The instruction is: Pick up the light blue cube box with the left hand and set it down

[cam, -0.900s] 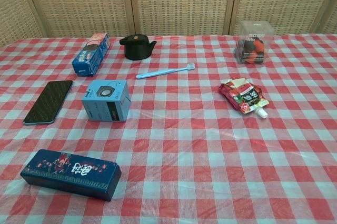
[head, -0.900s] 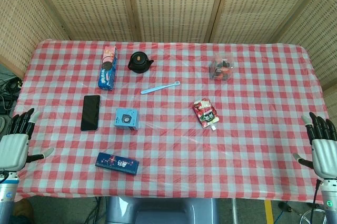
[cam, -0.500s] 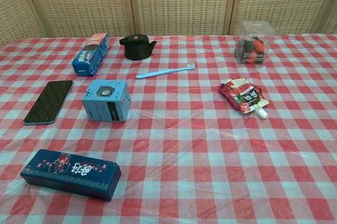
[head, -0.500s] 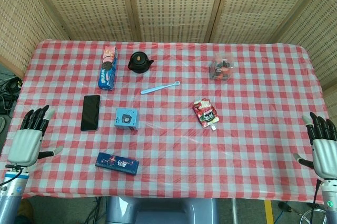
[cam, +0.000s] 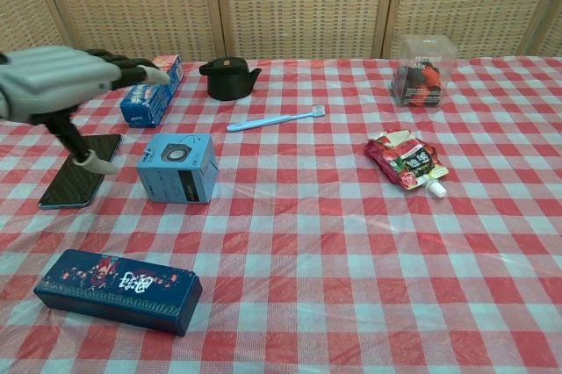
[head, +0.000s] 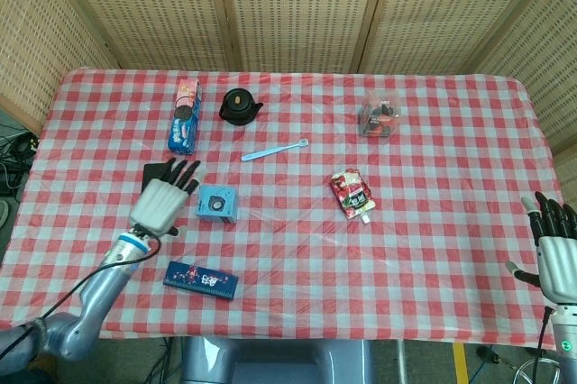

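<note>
The light blue cube box (head: 217, 203) (cam: 177, 168) rests on the checked cloth left of centre, a round speaker picture on its top face. My left hand (head: 165, 201) (cam: 61, 86) hovers just left of the box with fingers spread, holding nothing and not touching it. It partly covers the black phone (head: 153, 173) (cam: 77, 172). My right hand (head: 558, 253) stays open at the table's right edge, seen only in the head view.
A dark blue long box (head: 201, 279) (cam: 118, 291) lies near the front edge. A blue cookie pack (head: 183, 115), a black teapot (head: 239, 105) and a light blue toothbrush (head: 274, 150) sit behind the cube. A red pouch (head: 352, 194) and a clear box (head: 379, 117) lie to the right.
My left hand has swung from the table's left edge inward and forward, now over the phone beside the cube box. The right hand has dropped slightly.
</note>
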You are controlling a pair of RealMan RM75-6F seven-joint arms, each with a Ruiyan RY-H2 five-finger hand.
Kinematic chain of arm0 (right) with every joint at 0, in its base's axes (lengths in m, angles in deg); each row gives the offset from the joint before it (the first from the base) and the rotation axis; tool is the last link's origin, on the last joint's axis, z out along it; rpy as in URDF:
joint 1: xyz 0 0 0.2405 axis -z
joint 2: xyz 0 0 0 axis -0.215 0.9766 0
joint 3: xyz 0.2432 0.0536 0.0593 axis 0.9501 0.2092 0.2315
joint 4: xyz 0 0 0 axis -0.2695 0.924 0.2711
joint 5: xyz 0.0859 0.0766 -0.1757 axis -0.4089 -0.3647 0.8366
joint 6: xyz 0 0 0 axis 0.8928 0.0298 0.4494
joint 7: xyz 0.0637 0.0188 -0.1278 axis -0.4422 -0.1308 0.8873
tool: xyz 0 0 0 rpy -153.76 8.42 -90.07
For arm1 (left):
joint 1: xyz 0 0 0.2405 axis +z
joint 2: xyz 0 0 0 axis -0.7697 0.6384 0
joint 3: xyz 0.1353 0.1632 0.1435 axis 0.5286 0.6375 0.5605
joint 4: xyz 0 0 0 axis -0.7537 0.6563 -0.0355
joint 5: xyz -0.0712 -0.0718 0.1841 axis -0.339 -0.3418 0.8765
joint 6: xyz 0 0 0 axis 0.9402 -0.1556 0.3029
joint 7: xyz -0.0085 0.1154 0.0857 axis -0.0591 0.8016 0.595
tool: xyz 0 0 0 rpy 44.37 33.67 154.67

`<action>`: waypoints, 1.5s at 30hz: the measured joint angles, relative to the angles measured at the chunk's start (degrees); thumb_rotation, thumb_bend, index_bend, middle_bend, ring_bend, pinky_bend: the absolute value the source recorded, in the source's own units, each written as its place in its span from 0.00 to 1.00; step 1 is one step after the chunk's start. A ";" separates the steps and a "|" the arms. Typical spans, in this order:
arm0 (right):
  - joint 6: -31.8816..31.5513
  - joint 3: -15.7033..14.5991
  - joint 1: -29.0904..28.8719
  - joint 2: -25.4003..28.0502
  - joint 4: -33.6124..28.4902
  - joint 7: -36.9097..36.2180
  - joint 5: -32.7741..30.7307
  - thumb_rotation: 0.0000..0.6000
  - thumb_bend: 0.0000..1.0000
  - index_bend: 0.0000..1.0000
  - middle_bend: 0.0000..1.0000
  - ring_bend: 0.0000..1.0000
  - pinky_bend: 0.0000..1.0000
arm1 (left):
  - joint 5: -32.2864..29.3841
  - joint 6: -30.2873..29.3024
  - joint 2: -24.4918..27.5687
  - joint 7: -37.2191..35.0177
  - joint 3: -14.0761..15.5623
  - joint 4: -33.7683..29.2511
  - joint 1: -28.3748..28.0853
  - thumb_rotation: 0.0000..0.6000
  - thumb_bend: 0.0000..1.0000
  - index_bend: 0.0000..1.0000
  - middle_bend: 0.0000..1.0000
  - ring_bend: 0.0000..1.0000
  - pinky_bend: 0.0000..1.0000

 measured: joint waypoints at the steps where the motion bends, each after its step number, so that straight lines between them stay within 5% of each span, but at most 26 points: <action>1: 0.06 0.05 0.00 -0.04 0.10 0.01 -0.17 1.00 0.00 0.00 0.00 0.00 0.00 | -2.07 0.73 -1.00 2.18 -0.25 0.53 -1.33 1.00 0.00 0.00 0.00 0.00 0.04; 11: 0.67 0.37 -0.18 -0.30 0.60 0.05 -1.02 1.00 0.00 0.00 0.00 0.00 0.00 | -19.04 1.75 -7.75 18.92 -0.15 3.49 -12.43 1.00 0.00 0.00 0.00 0.00 0.11; 18: 0.81 0.42 -0.26 -0.30 0.67 -0.17 -1.07 1.00 0.00 0.00 0.00 0.00 0.00 | -24.90 -1.59 -9.57 24.82 1.25 4.19 -16.48 1.00 0.00 0.00 0.00 0.07 0.21; 25: 0.79 0.46 -0.24 -0.26 0.68 -0.26 -1.14 1.00 0.00 0.00 0.00 0.00 0.00 | -26.35 -2.80 -11.59 25.43 2.42 6.69 -18.79 1.00 0.00 0.01 0.11 0.20 0.31; 35: 1.12 0.52 -0.31 -0.32 0.92 -0.46 -1.45 1.00 0.00 0.00 0.00 0.00 0.00 | -28.49 -3.74 -13.23 27.42 4.07 8.26 -21.28 1.00 0.00 0.41 0.46 0.48 0.48; 45: 1.23 0.43 -0.35 -0.36 0.99 -0.61 -1.34 1.00 0.00 0.00 0.00 0.00 0.00 | -27.80 -5.90 -13.18 25.95 4.58 7.98 -21.79 1.00 0.00 0.45 0.49 0.50 0.50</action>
